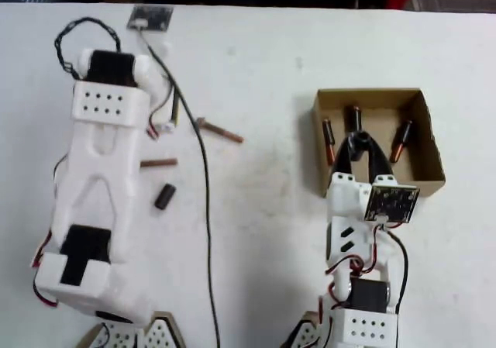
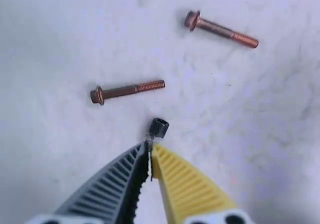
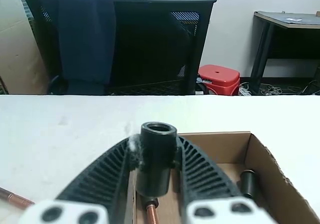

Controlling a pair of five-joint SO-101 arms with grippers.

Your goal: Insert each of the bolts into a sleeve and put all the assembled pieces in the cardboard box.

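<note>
My right claw [image 3: 156,143] is clenched on an empty sleeve [image 3: 156,159], above the box [image 3: 262,154]. My left claw [image 2: 150,146] is closed, tips just beside a loose sleeve [image 2: 160,127]. Near it lie a near bolt [image 2: 127,90] and a far bolt [image 2: 220,29].

No legible text or labels.

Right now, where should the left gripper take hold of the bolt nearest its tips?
Probably best to take the bolt by its smooth shank, between head and thread, from straight above with the jaws straddling its length: it lies flat on the table with nothing touching it.
</note>
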